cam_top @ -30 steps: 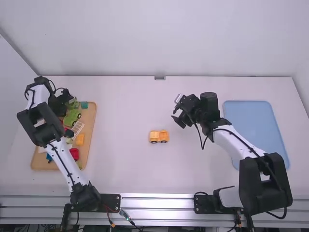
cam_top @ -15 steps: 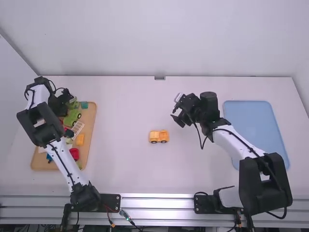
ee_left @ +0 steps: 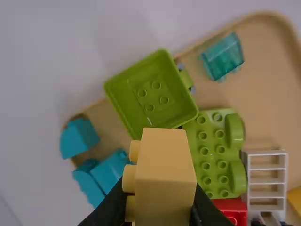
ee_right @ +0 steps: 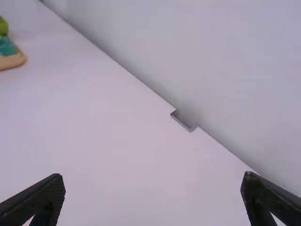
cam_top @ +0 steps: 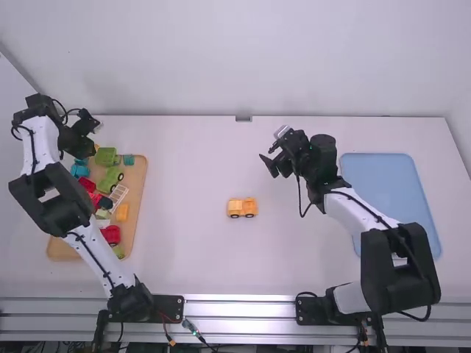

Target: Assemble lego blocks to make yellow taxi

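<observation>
Taxi base (cam_top: pixel 242 208): is sitting wheels down near the middle of the high view, its long axis running roughly left to right.
Yellow block (ee_left: pixel 165 174): is resting in the left gripper (ee_left: pixel 157 207), whose fingers are closing on its sides; round studs are facing sideways, so it probably needs turning before it can seat.
Relation for the coming move: the taxi base is lying to the lower right of the left gripper in the high view, well apart, with open table between. The carry would be running rightward and down the frame.
Right gripper (ee_right: pixel 153 197): is holding its fingers wide apart with nothing between; it is standing up and to the right of the taxi base, clearly the nearer of the two. It is not steadying the base.
Wooden tray (cam_top: pixel 137 198): is lying at the left of the frame, mixed blocks on it, among them a loose yellow piece (cam_top: pixel 122 212).
Hidden: the left forearm (cam_top: pixel 48 195) is overlapping part of the tray; the block itself is covering much of the left fingertips.
Hard to make out: the taxi base's top studs are showing too small to count, leaving the exact seat uncertain.
</observation>
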`<action>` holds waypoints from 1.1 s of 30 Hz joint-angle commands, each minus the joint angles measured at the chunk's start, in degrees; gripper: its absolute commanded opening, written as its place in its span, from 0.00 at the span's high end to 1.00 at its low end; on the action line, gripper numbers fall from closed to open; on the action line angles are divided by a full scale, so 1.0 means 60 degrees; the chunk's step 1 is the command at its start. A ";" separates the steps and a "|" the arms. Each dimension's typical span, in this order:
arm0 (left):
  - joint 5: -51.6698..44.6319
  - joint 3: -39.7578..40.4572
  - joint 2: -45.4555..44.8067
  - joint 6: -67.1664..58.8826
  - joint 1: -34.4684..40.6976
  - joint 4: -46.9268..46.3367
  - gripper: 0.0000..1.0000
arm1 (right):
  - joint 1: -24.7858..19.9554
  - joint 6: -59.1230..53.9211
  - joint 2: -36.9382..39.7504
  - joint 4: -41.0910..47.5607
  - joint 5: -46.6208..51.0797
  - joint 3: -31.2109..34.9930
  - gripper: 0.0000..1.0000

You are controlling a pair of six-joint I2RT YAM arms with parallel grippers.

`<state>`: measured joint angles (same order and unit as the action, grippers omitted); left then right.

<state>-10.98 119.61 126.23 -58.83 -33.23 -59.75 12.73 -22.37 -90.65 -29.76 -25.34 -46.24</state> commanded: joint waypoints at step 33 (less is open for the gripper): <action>-0.0415 -1.1956 -0.7453 0.0739 0.7821 1.2520 0.98 | -0.0408 0.4732 -0.3136 -0.0736 -0.4903 -0.2732 0.01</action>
<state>-13.47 46.96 81.01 -56.29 12.10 15.03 10.72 1.61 -107.00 -32.36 -48.88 -61.84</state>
